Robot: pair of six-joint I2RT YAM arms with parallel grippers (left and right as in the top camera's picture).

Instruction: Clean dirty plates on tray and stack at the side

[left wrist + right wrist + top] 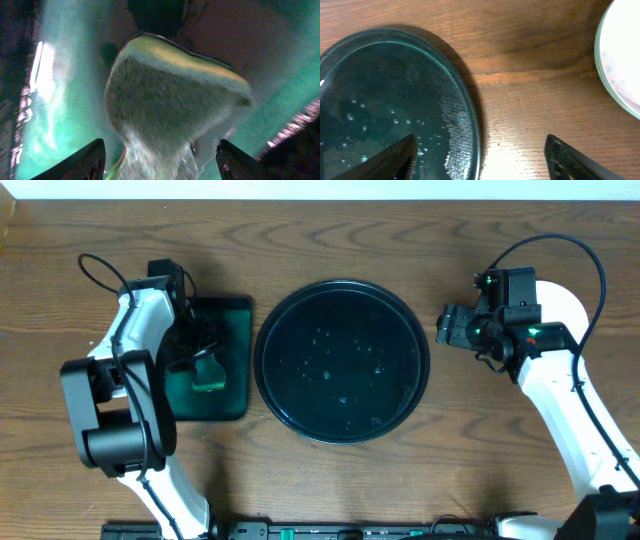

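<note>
Large round glossy black tray (300, 320): lies flat at the middle of the wooden table (320, 230). Being round, it has no long axis, and its raised rim faces up. It holds scattered water droplets across its floor.

Plates: a pale round plate (620, 60) shows in part, at the right edge of the right wrist view and behind my right arm in the overhead view. It lies flat on the wood, apart from the black tray, with faint marks on its face. I cannot tell how many are stacked there. In the overhead view my right arm hides only part of that spot.

Right gripper (480, 142): fingers spread wide with nothing between them. It hangs over bare wood just beside the black tray's rim and points toward the tray.

Dark green rectangular tray (232, 395): sits just left of the black tray, long axis running top to bottom in the overhead view. It holds a green sponge with a grey scouring face (170, 95).

Left gripper (160, 150): over the green tray, fingers wide apart. The sponge sits tilted and blurred between them, with a gap on each side.
</note>
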